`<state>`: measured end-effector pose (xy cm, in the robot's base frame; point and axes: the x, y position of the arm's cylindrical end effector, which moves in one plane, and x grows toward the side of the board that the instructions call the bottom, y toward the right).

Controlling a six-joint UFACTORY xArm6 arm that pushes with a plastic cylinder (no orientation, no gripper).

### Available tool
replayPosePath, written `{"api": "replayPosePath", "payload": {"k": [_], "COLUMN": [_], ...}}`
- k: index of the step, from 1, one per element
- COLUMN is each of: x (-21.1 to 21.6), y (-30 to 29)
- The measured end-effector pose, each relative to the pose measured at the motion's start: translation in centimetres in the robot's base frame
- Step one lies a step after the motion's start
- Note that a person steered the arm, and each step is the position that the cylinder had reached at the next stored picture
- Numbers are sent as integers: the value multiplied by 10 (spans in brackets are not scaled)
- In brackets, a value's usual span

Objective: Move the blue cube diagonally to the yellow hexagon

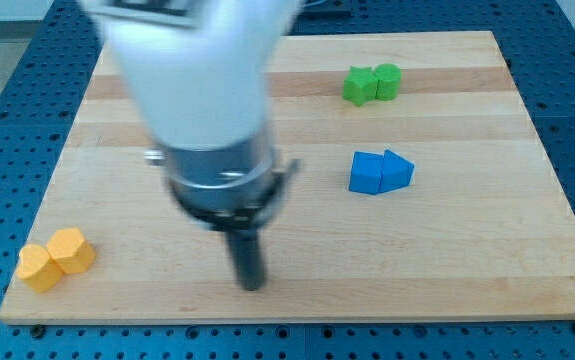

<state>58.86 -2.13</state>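
Note:
The blue cube (366, 173) sits on the wooden board (297, 250) right of centre, touching a blue triangular block (397, 171) on its right side. The yellow hexagon (72, 250) lies near the board's bottom-left corner, touching a second yellow block (36, 267) on its left. My tip (251, 283) is near the view's bottom centre, well to the left of and below the blue cube, and to the right of the yellow blocks. It touches no block.
Two green blocks (371, 83) stand touching each other near the board's top right. My white arm body (202, 90) covers the board's upper left part. Blue perforated table surrounds the board.

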Motion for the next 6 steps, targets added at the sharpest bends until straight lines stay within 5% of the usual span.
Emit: {"api": "replayPosePath", "payload": {"k": [3, 4, 6], "x": [-63, -112, -133], "y": [205, 207, 145]}}
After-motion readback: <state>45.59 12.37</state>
